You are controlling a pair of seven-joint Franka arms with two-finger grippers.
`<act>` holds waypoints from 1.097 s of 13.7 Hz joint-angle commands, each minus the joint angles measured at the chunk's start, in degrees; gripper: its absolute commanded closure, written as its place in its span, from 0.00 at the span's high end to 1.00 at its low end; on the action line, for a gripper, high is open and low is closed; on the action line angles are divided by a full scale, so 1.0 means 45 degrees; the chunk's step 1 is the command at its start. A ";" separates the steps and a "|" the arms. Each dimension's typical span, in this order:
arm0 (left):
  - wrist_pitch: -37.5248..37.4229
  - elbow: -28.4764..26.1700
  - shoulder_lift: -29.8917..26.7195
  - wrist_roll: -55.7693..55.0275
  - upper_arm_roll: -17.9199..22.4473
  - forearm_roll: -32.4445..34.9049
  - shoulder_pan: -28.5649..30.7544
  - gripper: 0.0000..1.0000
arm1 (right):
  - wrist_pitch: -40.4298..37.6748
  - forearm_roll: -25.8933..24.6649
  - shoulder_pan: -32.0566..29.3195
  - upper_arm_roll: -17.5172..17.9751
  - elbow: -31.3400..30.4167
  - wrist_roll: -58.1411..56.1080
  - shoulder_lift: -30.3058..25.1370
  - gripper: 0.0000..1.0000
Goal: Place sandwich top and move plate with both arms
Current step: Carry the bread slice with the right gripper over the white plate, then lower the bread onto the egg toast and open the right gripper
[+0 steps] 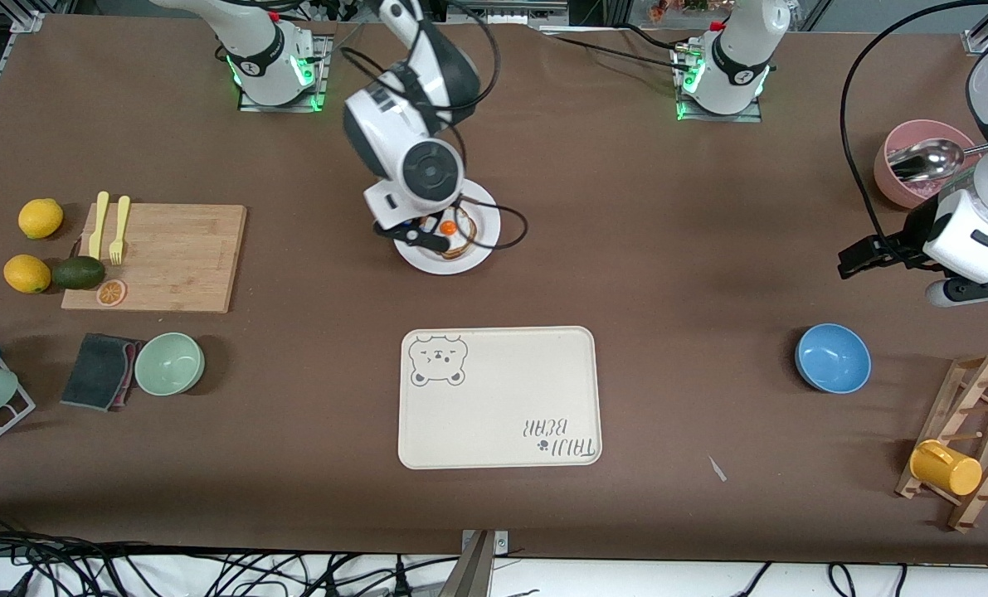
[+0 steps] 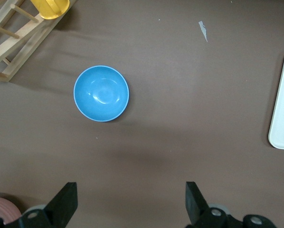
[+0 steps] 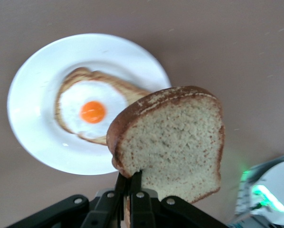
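The placing step is in hand: the right gripper (image 3: 131, 190), its fingers clamped on the sandwich top (image 3: 173, 137), holds it above the plate (image 1: 483, 251) beside the egg slice (image 3: 92, 111). Next it needs centring, lowering, release. The left gripper (image 2: 130, 204) waits open-fingered above the surface near the blue bowl (image 2: 101, 93).

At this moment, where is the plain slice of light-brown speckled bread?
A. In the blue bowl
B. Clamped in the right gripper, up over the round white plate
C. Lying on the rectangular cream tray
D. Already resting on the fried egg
B: the right wrist view shows the plain slice of light-brown speckled bread pinched at its edge by the shut right gripper, above the round white plate, apart from the egg-topped slice.
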 commanded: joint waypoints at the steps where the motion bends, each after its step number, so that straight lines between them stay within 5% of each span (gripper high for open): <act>1: 0.0186 -0.0109 -0.0068 -0.0041 0.0015 -0.0154 0.0039 1.00 | 0.0884 0.0092 0.0637 -0.0169 0.0368 0.0448 0.0967 0.00; 8: 0.0362 -0.0109 0.0088 -0.0061 0.0015 -0.0154 0.0039 1.00 | 0.2292 -0.0397 0.0913 -0.0209 0.0368 0.0546 0.1770 0.00; 9: 0.0381 -0.0109 0.0108 -0.0080 0.0015 -0.0154 0.0020 1.00 | 0.2487 -0.0378 0.0932 -0.0209 0.0368 0.0584 0.1809 0.06; 10: 0.0382 -0.0128 0.0127 -0.0080 0.0015 -0.0154 0.0020 1.00 | 0.2605 -0.0300 0.0913 -0.0189 0.0368 0.0739 0.1867 0.38; 11: 0.0382 -0.0109 0.0147 -0.0080 0.0015 -0.0154 0.0020 1.00 | 0.2742 -0.0396 0.0913 -0.0189 0.0387 0.0915 0.1926 0.99; 15: 0.0382 -0.0109 0.0186 -0.0080 0.0015 -0.0154 0.0020 1.00 | 0.2724 -0.0358 0.0777 -0.0267 0.1205 0.0761 0.1829 1.00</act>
